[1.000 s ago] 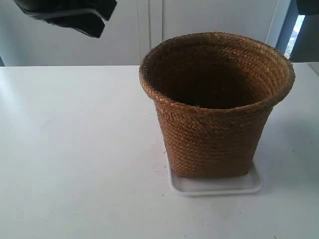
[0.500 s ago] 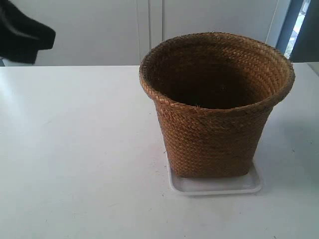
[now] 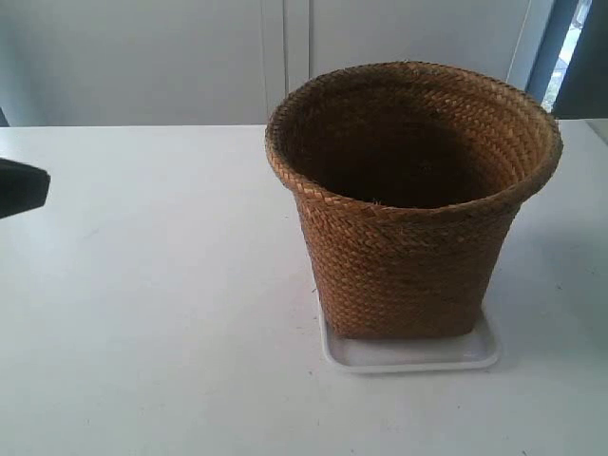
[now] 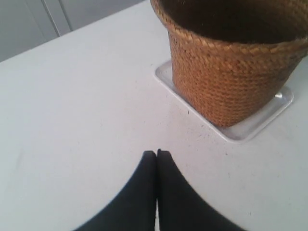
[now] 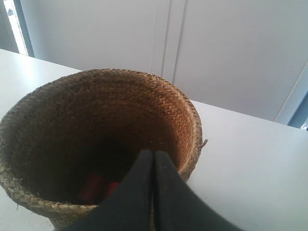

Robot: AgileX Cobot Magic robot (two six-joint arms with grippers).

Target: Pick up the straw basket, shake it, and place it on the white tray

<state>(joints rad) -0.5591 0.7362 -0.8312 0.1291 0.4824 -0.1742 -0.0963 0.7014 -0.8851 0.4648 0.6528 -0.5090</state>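
Tabletop (image 3: 142, 285), white and matte, fills most of what I see, with faint dark specks on it close to the tray. Behind its far edge stand pale flat wall panels (image 3: 285, 57) with a vertical seam. A narrow strip of bright window (image 3: 570, 47) shows at the far right of the exterior view.

The straw basket (image 3: 410, 199) stands upright, right of centre in that view. Its long axis is vertical, its open mouth faces straight up, and its braided rim is wider than its base. The base rests on the white tray (image 3: 408, 356), which lies flat with its long side running front to back. The tray's rim shows along the basket's near side and at both corners. Deep inside the basket are two reddish shapes (image 5: 98, 185), too dim to identify.

My left claw (image 4: 157, 153) is clenched on nothing, low over bare table, well apart from the basket. A dark part of the arm (image 3: 19, 187) shows at the exterior view's left edge. My right claw (image 5: 153, 153) is also clenched and empty, looking down into the basket's mouth.
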